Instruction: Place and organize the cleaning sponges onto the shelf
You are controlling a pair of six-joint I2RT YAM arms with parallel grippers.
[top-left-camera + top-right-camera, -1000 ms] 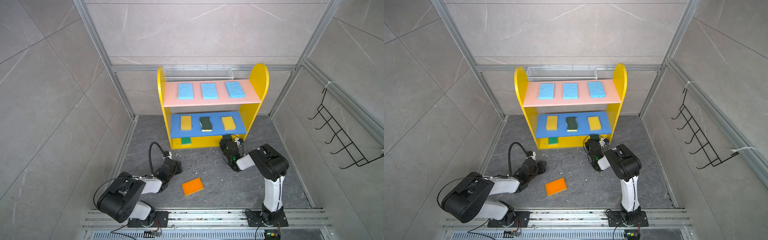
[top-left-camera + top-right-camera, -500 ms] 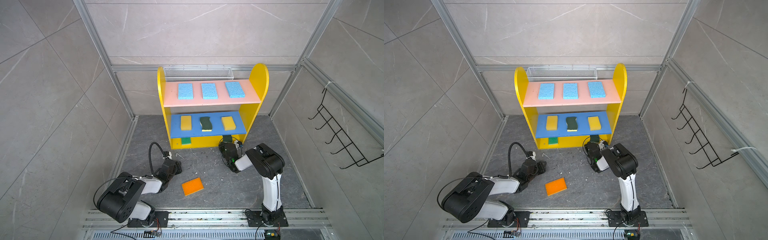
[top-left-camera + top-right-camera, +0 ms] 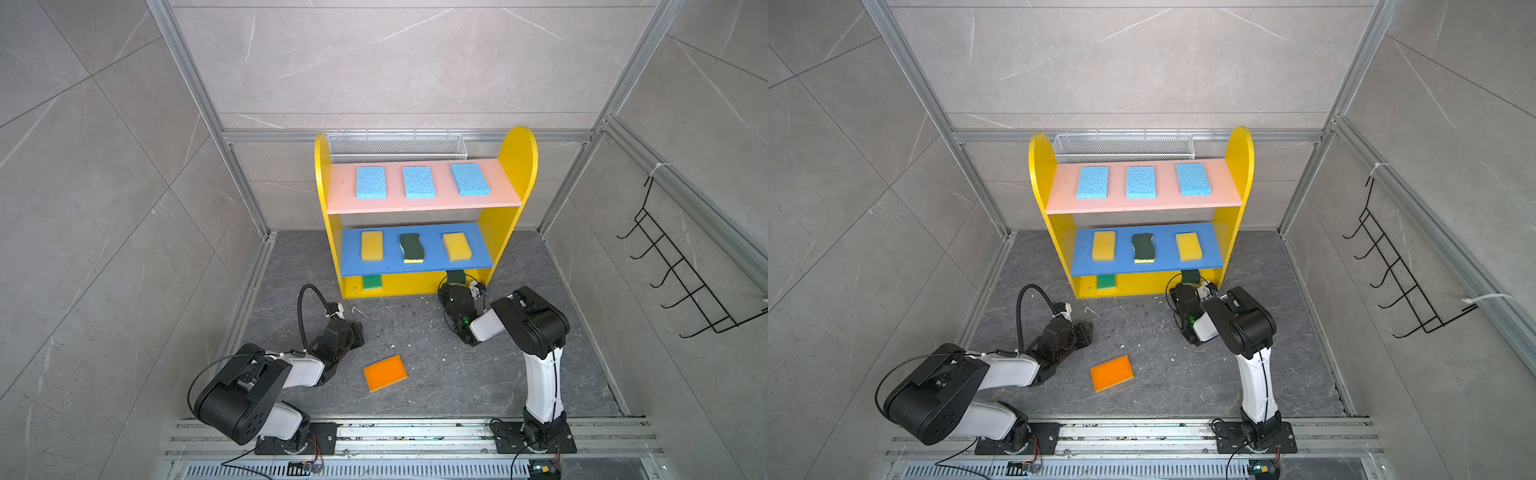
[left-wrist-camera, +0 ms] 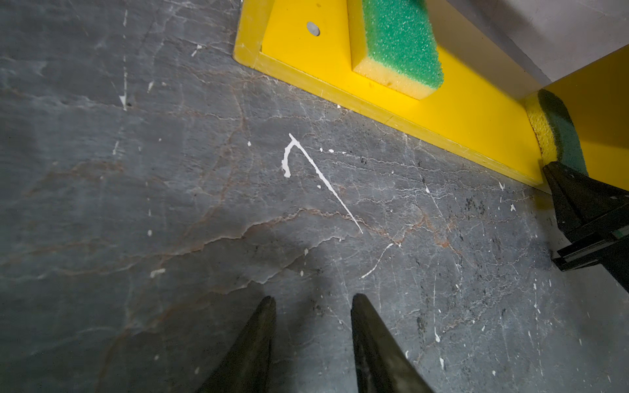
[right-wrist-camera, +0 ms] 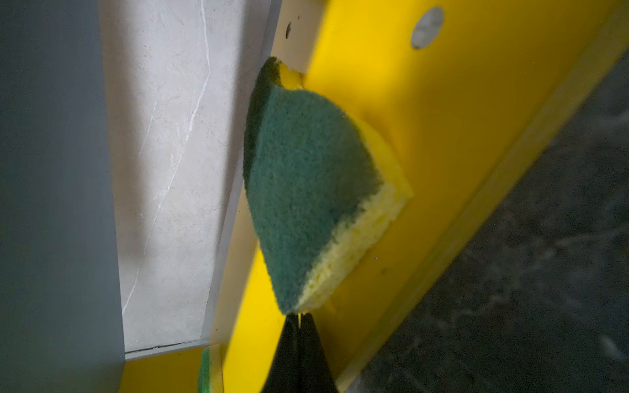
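Six sponges (image 3: 419, 181) on upper shelf boards (image 3: 440, 201); R pincer (image 5: 299, 318) shut against dark-green sponge (image 5: 306, 177) at base (image 4: 476, 112), L pincer (image 4: 313, 297) apart.

Both top views are bright, even and sharp, lit from overhead. The arms (image 3: 257, 390) throw only soft shadows on the floor (image 3: 415, 328), and the shelf's (image 3: 517, 149) base lies in shade. The wide lens splays the rails (image 3: 187, 83) outward toward the corners. The left wrist view is dim, its floor crisp, the left fingers (image 4: 252, 347) dark and soft. The right wrist view is dim and blurred: sponge (image 5: 306, 190) fuzzy, floor smeared, pale wall (image 5: 170, 136) brightest.
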